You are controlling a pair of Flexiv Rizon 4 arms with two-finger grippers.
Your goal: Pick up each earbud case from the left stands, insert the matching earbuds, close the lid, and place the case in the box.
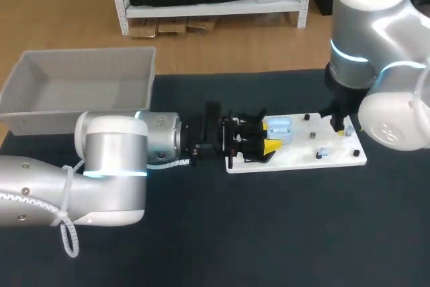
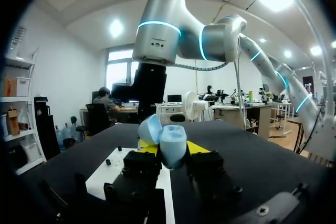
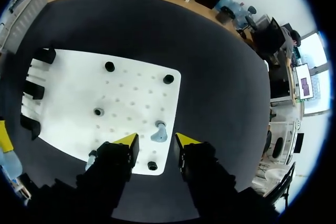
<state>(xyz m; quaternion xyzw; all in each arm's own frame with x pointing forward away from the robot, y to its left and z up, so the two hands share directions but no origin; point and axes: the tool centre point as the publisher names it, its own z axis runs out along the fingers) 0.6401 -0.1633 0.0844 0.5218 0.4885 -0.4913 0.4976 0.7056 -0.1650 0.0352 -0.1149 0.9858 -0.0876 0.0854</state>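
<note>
Black table; grey box at its far left corner, nothing showing inside it. White stand board mid-table, to the right of the box. My left gripper is held well above the board's left end, clenched on the pale blue earbud case. In the left wrist view the case sits squeezed between both fingers, lid swung open, held at the stand end of the board. My right gripper hangs over the board's right end, released, its yellow tips straddling a small pale blue earbud on the board without touching it. A second earbud appears just beside one finger, partly hidden. Handling estimate, case: light, a rigid plastic shell, smooth and rounded, so liable to squirt out or twist under a pinch. Best held across the lower body on its two broad sides, clear of the hinge and lid, which I judge the weak part. Earbud: very light, hard, glossy, irregular in shape; easy to flick away. Take it across its body with a gentle, centred close, coming straight down. Insertion will need the case kept steady and its opening unobstructed.
</note>
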